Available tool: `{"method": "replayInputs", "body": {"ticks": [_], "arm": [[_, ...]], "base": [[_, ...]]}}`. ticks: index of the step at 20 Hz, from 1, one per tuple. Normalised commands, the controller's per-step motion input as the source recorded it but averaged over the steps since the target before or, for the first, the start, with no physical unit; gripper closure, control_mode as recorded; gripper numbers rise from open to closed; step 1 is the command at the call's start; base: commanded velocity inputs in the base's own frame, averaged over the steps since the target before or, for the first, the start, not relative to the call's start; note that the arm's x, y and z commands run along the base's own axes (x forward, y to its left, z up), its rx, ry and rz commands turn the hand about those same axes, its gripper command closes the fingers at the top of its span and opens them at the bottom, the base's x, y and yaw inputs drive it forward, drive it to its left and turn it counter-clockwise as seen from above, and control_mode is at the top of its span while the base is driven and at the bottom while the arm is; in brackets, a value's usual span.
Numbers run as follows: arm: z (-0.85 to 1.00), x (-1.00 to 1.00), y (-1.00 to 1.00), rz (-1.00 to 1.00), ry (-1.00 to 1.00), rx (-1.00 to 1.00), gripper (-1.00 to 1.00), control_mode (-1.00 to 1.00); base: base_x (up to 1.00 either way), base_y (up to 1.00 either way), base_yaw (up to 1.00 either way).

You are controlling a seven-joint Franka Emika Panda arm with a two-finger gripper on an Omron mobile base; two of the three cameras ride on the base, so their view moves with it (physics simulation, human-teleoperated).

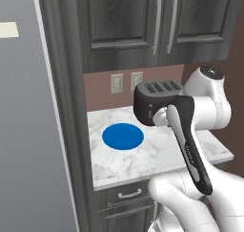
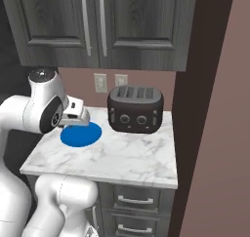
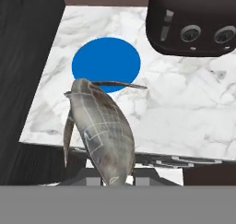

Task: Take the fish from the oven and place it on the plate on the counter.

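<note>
The grey-silver fish (image 3: 101,126) hangs in my gripper (image 3: 110,178), which is shut on its lower end; the fingertips are mostly hidden behind its body. The fish is held above the front part of the white marble counter (image 3: 184,112), with its far tip still short of the round blue plate (image 3: 106,61). In the base views the plate (image 1: 123,136) (image 2: 83,136) lies at the counter's left, and my hand (image 2: 75,113) is still well short of it. The oven is out of view.
A black toaster (image 2: 135,109) (image 1: 152,95) stands at the back right of the counter (image 2: 122,155), right of the plate. A tall dark cabinet panel (image 1: 66,107) borders the counter's left side. Dark upper cabinets (image 2: 97,26) hang overhead, with drawers (image 2: 134,199) below.
</note>
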Motion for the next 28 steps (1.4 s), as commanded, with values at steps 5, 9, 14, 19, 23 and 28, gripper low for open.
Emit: {"method": "replayInputs", "body": {"ticks": [5, 9, 14, 19, 23, 28], "arm": [[-0.74, 0.46, 0.11, 0.08, 0.17, 0.0, 1.0, -1.0], [-0.71, 0.67, 0.19, 0.11, 0.36, -0.03, 1.0, -1.0], [-0.12, 0.99, 0.31, 0.13, 0.38, -0.08, 1.0, -1.0], [0.01, 0.77, 0.56, 0.02, 0.32, -0.13, 1.0, -1.0], [-0.07, 0.38, 0.07, -0.03, 0.05, -0.02, 1.0, -1.0], [-0.2, 0.0, 0.0, -0.1, -0.15, 0.01, 1.0, -1.0]], "base": [[0.0, 0.0, 0.0], [0.0, 0.0, 0.0], [0.0, 0.0, 0.0], [0.0, 0.0, 0.0], [0.0, 0.0, 0.0], [0.0, 0.0, 0.0]]}}
